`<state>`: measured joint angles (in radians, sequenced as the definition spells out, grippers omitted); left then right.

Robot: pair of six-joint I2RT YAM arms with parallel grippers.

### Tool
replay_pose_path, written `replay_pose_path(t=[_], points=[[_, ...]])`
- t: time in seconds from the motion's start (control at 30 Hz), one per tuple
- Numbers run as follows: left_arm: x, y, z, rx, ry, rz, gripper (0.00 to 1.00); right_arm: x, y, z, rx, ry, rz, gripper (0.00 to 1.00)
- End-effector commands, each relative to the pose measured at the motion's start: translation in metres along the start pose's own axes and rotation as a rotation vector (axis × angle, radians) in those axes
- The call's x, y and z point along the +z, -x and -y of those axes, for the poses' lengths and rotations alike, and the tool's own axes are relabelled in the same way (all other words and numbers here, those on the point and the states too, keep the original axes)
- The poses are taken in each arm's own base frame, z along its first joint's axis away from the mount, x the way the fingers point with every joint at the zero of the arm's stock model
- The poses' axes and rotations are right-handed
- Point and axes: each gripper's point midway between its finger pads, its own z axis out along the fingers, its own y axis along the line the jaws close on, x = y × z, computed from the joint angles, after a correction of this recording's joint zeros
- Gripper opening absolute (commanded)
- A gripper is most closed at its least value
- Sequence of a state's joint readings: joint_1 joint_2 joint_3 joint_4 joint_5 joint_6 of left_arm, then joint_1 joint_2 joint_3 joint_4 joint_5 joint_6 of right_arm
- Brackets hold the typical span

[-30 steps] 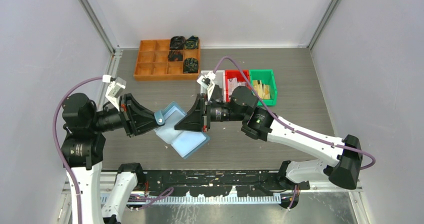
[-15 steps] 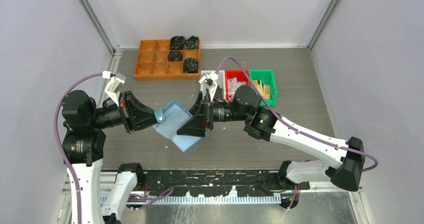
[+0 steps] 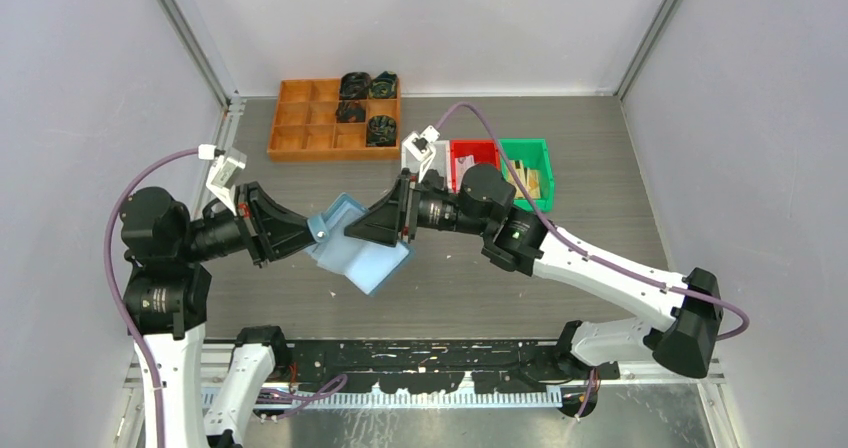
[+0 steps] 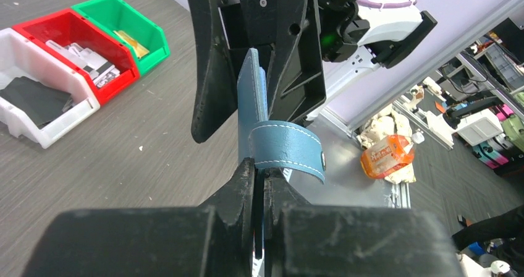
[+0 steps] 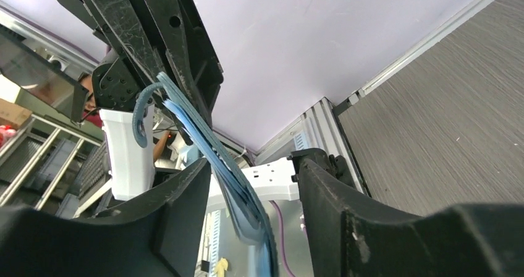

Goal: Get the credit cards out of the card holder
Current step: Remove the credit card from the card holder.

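Observation:
The light blue card holder (image 3: 368, 260) hangs tilted in the air between my two arms. My left gripper (image 3: 314, 235) is shut on its edge beside the tab loop (image 4: 288, 151), as the left wrist view (image 4: 259, 173) shows. My right gripper (image 3: 352, 234) is open, with one finger on each side of the holder's free part (image 5: 207, 150) and a gap on both sides (image 5: 250, 166). The holder's layers show edge-on. I cannot make out any credit card.
An orange compartment tray (image 3: 300, 118) with dark parts in some cells stands at the back left. White (image 4: 37, 110), red (image 3: 470, 153) and green (image 3: 530, 158) bins stand behind the right arm. Grey walls close in the table.
My right gripper dipped toward me, then moved back and left along the holder. The holder looks less spread out than a second ago. My left gripper kept its hold.

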<state>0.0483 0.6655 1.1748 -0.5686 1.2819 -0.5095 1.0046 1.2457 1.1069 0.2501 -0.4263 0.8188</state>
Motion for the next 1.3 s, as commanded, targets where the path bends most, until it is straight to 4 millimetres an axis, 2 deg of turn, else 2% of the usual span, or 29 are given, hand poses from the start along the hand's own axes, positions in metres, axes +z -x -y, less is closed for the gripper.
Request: replay_pose_path(t=[0.0, 0.1, 0.2, 0.37, 0.43, 0.5, 0.63, 0.8, 0.9, 1.1, 1.27], points=[[-0.001, 0.009, 0.011, 0.074, -0.019, 0.016, 0.0, -0.003, 0.028, -0.012, -0.028, -0.008, 0.105, 0.56], [-0.001, 0.01, 0.012, 0.07, -0.02, 0.018, 0.0, -0.009, 0.022, -0.003, -0.065, -0.053, 0.084, 0.51], [0.0, 0.013, 0.011, 0.058, -0.024, 0.022, 0.0, -0.016, 0.013, -0.002, -0.092, -0.051, 0.06, 0.52], [0.0, 0.014, 0.011, 0.058, -0.023, 0.025, 0.0, -0.039, -0.006, -0.03, -0.184, 0.076, -0.028, 0.75], [0.0, 0.014, 0.01, 0.06, -0.02, 0.027, 0.0, -0.049, -0.001, -0.042, -0.224, 0.096, -0.014, 0.8], [0.0, 0.015, 0.008, 0.06, -0.013, 0.031, 0.0, -0.059, 0.012, -0.054, -0.26, 0.1, 0.033, 0.84], [0.001, 0.015, 0.007, 0.058, -0.009, 0.033, 0.0, -0.059, 0.041, -0.049, -0.23, 0.004, 0.146, 0.91], [0.001, 0.016, 0.007, 0.053, -0.007, 0.037, 0.0, -0.03, 0.045, -0.016, -0.167, -0.122, 0.123, 0.86], [0.0, 0.016, 0.008, 0.057, -0.01, 0.036, 0.0, -0.02, 0.049, -0.007, -0.159, -0.16, 0.137, 0.78], [0.0, 0.013, 0.01, 0.058, -0.016, 0.032, 0.0, -0.012, 0.057, 0.001, -0.153, -0.202, 0.164, 0.66], [0.0, 0.013, 0.009, 0.057, -0.017, 0.03, 0.0, -0.012, 0.048, 0.005, -0.171, -0.206, 0.13, 0.59]])
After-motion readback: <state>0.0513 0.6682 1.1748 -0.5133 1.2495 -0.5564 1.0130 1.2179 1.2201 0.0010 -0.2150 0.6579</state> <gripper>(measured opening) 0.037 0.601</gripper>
